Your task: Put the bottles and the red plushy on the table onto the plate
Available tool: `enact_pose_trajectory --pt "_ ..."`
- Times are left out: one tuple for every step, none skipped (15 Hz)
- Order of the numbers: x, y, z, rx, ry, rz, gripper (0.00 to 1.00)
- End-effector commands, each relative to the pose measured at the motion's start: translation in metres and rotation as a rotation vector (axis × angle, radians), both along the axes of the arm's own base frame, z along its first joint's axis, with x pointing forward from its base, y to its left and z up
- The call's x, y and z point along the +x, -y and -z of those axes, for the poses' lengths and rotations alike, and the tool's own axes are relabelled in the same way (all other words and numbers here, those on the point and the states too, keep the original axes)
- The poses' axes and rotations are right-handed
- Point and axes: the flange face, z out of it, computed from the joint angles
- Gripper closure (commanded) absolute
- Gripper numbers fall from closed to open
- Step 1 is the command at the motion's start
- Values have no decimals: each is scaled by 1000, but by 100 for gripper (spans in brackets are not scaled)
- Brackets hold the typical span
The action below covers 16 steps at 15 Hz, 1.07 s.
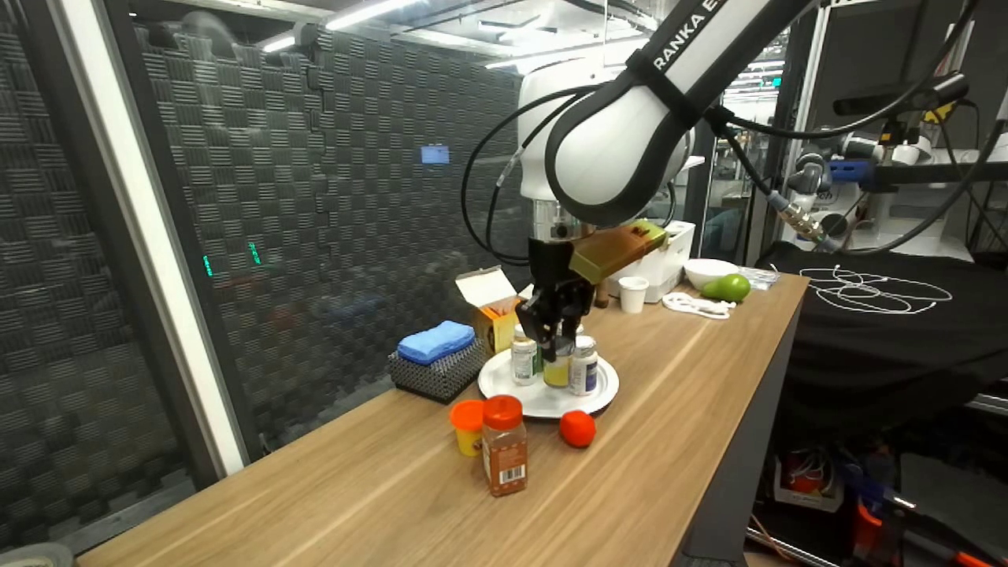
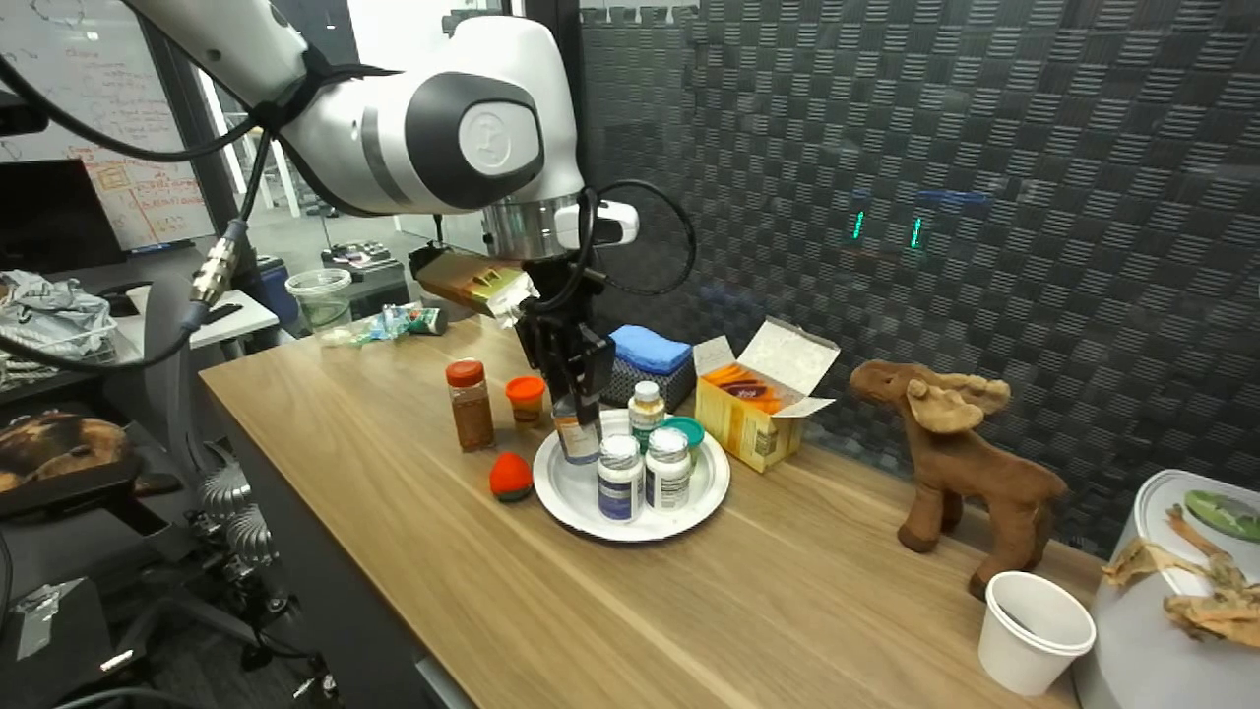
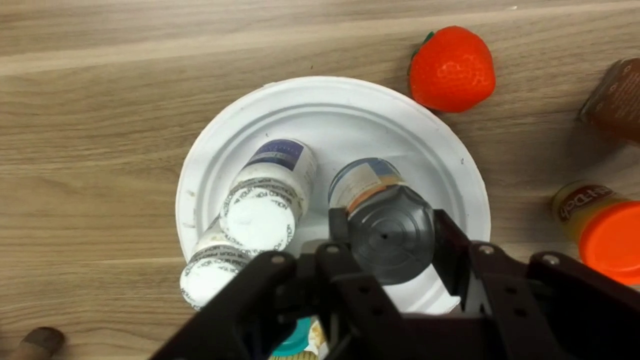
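From left to right in an exterior view, a red-capped spice bottle [image 2: 472,412], a red strawberry plushy [image 2: 510,475] and an orange-lidded Play-Doh tub [image 2: 526,400] are being seen on the wooden table [image 2: 630,611], outside the white plate [image 2: 563,497]. All three are being judged as waiting for transfer, the tub being counted among the bottles. Over the plate's left part, a grey-capped jar [image 2: 579,441] is being pinched at its cap by the gripper [image 3: 390,229]; whether its base is being supported is not being shown clearly. Further right, a purple-labelled pill bottle [image 2: 619,480], a green-labelled pill bottle [image 2: 646,414] and a white-labelled pill bottle [image 2: 668,473] are standing upright on the plate, and a teal-lidded jar [image 2: 685,429] apparently also; thus about half is being considered done.

The spice bottle is looking brown; the plushy, just beside the plate's rim, round and dimpled, with some green leaf; the held jar is carrying an orange and blue label.
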Motion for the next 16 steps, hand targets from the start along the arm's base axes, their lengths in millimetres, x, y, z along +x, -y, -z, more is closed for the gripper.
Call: enact_pose_trajectory --pt "8 -1 3 12 41 48 82" --pt "9 0 7 16 37 57 82" --pt "9 0 9 20 35 65 82" --pt "9 -1 12 25 30 68 82" --pt "8 -2 15 28 25 68 82" --pt "6 -2 17 29 21 64 82" --pt "5 -2 19 29 17 62 82" --pt "5 -2 20 28 16 60 82" --pt "5 -2 21 28 15 59 82" --pt "5 -2 22 29 15 60 82" --pt "5 -2 22 31 15 58 82" --pt "4 -2 22 32 14 56 82" --pt "3 -2 22 35 12 50 67" --pt "3 -2 22 36 13 48 32" --pt "3 -2 21 39 17 54 33" --pt "3 -2 20 40 22 51 31"
